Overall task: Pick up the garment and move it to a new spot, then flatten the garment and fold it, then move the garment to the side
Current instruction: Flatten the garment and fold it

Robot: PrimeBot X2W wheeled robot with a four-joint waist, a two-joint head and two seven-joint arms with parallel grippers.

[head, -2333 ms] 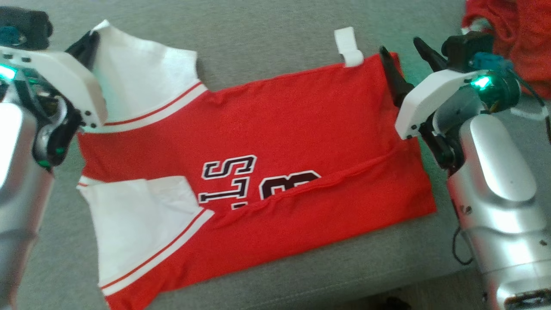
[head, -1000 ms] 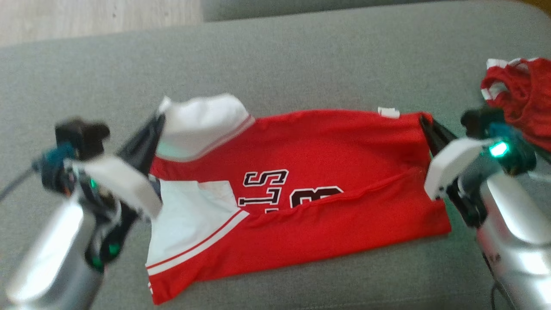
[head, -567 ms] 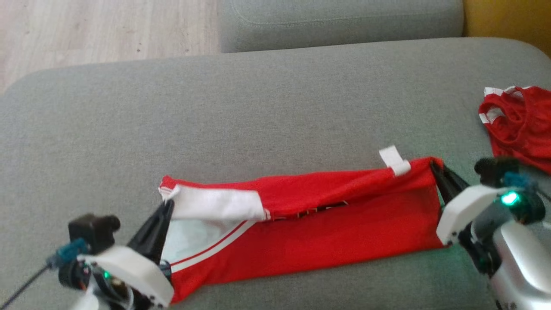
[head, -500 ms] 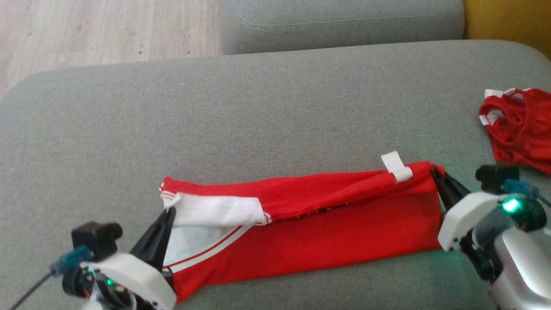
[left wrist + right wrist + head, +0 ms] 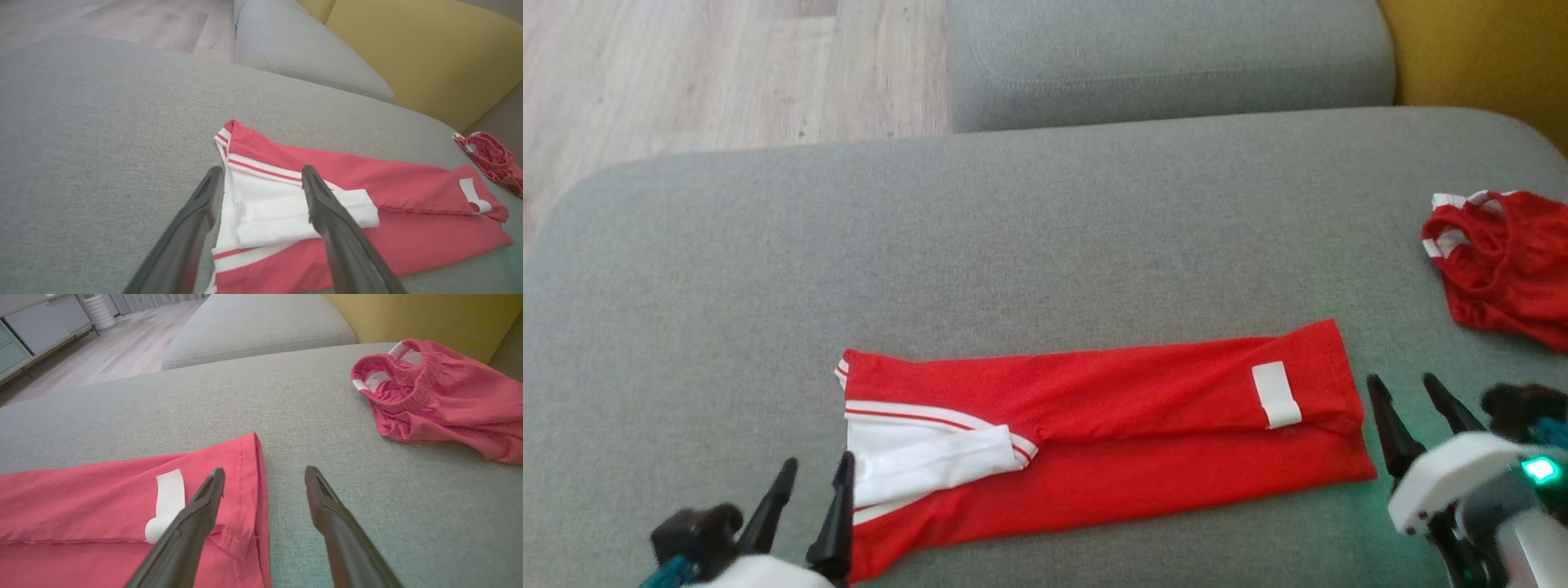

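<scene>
The garment point(image 5: 1111, 441) is a red jersey with white sleeves and trim, lying folded into a long narrow strip on the grey sofa cushion point(image 5: 931, 261). A white tag point(image 5: 1274, 394) shows near its right end. My left gripper point(image 5: 813, 482) hovers open at the strip's left end, over the white sleeve point(image 5: 278, 212), holding nothing. At the right end my right gripper point(image 5: 1401, 390) stands open just off the red hem point(image 5: 255, 473), also holding nothing.
A second crumpled red garment point(image 5: 1503, 261) lies at the cushion's right edge. Another grey cushion point(image 5: 1168, 65) and a yellow backrest point(image 5: 1478, 57) stand behind. Wooden floor point(image 5: 686, 73) shows at the far left.
Both grippers carried the garment's far edge toward me over the near half, then opened and let go. The jersey now lies as a narrow strip. The head camera has tilted up.
</scene>
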